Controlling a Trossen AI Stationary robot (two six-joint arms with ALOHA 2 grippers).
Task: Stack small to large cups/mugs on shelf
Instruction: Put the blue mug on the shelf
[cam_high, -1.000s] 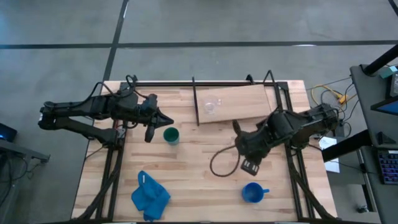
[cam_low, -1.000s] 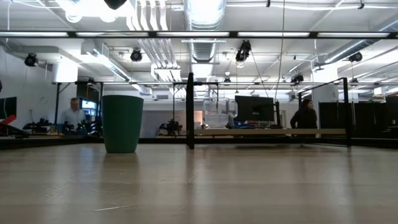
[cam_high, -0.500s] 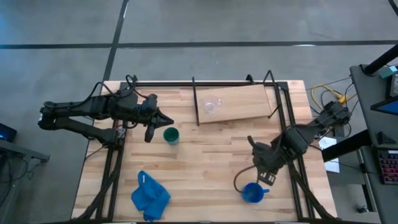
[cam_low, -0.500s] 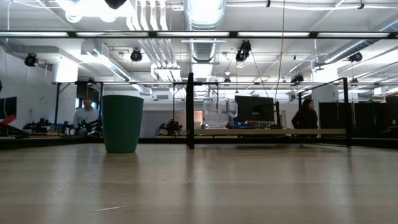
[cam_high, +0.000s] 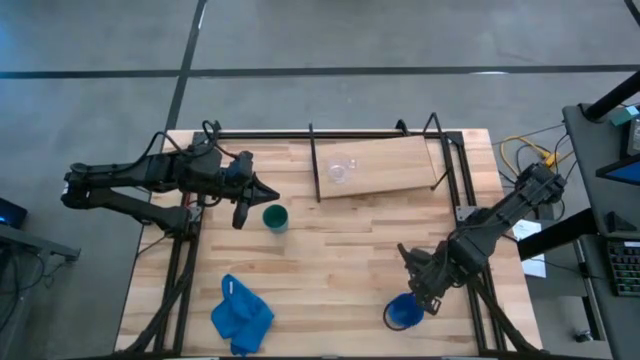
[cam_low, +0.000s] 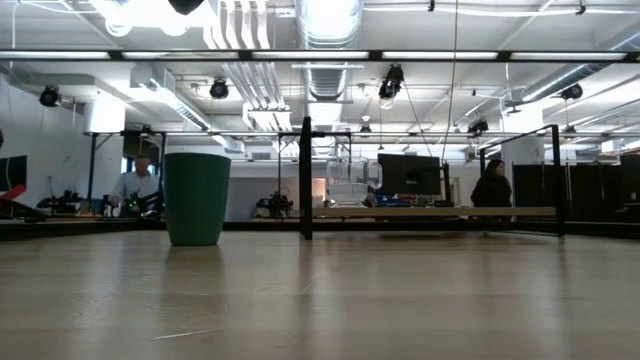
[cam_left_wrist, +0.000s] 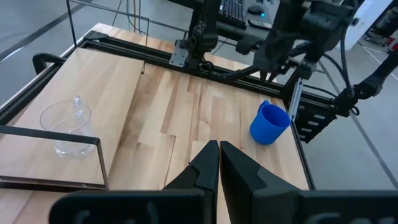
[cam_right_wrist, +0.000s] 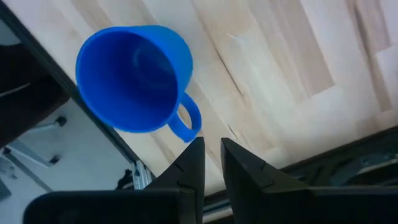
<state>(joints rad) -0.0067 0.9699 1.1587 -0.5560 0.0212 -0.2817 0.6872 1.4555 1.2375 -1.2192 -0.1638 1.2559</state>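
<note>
The blue mug (cam_high: 404, 313) stands upright on its base near the table's near right corner, also in the left wrist view (cam_left_wrist: 269, 122) and the right wrist view (cam_right_wrist: 132, 77), its handle (cam_right_wrist: 186, 122) toward the fingers. My right gripper (cam_high: 427, 291) hovers just above it, shut to a narrow slit (cam_right_wrist: 212, 148), touching nothing. The green cup (cam_high: 275, 217) stands upright on the table left of centre (cam_low: 197, 198). My left gripper (cam_high: 262, 192) is shut (cam_left_wrist: 218, 149) and waits just left of it. The clear glass cup (cam_high: 340, 170) stands on the shelf (cam_high: 395, 165).
A crumpled blue cloth (cam_high: 240, 315) lies near the table's near left corner. Black frame rails (cam_high: 185, 270) run along both table sides, and thin black rods (cam_high: 314, 160) edge the shelf. The mug stands close to the near edge. People show in the room behind (cam_low: 492, 190).
My right arm has swung from the table's middle, just below the shelf, toward the near right corner and now hangs over the blue mug, its gripper turned to point down at it. The cups and the mug have kept their places.
</note>
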